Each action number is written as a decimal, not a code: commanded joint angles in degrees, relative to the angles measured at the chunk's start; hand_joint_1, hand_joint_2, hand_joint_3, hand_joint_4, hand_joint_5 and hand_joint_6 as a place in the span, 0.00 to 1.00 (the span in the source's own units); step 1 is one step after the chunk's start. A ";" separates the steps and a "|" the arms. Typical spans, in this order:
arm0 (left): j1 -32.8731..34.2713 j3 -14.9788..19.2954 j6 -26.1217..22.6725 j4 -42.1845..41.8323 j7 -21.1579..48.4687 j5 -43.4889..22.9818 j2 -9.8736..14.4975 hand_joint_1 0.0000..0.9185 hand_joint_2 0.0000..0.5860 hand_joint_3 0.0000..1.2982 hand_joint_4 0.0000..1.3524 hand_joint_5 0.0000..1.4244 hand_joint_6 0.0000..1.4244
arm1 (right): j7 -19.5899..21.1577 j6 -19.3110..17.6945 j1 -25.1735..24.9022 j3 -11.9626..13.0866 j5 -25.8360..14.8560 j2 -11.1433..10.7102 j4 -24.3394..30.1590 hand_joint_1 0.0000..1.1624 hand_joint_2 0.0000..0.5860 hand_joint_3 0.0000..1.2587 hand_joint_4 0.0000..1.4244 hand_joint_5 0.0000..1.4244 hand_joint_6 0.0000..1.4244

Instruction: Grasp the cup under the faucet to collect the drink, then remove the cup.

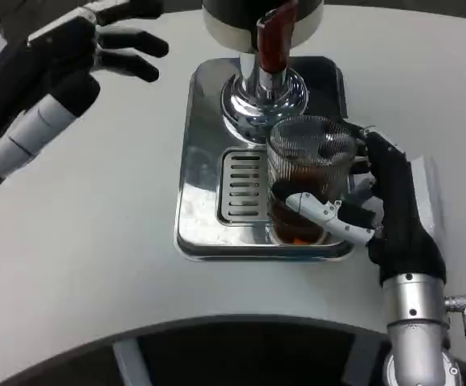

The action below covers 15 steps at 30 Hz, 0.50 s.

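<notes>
The right hand (378,201) is wrapped around the cup (309,177), fingers closed on its side wall with one white finger crossing the front low down, and the cup is held in the air above the shiny metal tray (197,161) of the drink dispenser, over the right half beside the slotted drain grate (243,185). The chrome faucet (263,88) with its dark red lever (275,36) stands just behind and a touch left of the cup's rim, so whether the spout is truly over the mouth is hard to say from this angle. The cup is clear and ribbed, glass or hard plastic by the look of it, stiff, probably smooth under the fingers despite the ribbing, and it holds dark brown liquid in roughly its lower half. That makes it bottom-heavy and likely steady, but the drink will slosh if it is jerked or tipped. The hold on the mid to lower wall looks like the right place: near the weight, clear of the open rim. Squeeze firmly but not hard if it is glass, and keep it upright when lifting away. The left hand (96,40) hovers up by the far left, above the white surface (80,241), fingers spread wide and holding nothing, near the dispenser's body but not touching it.
</notes>
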<state>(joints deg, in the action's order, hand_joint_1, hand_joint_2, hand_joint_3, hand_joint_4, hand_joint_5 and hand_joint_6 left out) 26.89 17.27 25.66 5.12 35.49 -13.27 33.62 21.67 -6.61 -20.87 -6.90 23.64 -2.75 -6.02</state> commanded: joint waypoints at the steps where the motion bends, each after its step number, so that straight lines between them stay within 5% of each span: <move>1: -5.75 1.20 -0.98 -2.78 -1.06 -0.17 0.76 0.00 0.22 0.19 0.25 0.29 0.24 | 1.11 -2.53 1.95 -0.21 0.73 0.68 3.64 0.77 0.28 0.59 0.62 0.77 0.76; 15: -14.15 0.81 -1.44 -6.39 -3.40 1.95 0.25 0.00 0.22 0.20 0.25 0.29 0.23 | 1.23 -2.58 5.31 0.19 1.57 1.05 7.99 0.77 0.25 0.61 0.65 0.79 0.80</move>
<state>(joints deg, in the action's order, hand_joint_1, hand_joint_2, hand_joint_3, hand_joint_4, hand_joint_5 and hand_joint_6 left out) 14.64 17.89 24.47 -0.82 33.00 -12.27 33.62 21.81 -6.61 -16.56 -6.80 25.24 -2.43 -0.37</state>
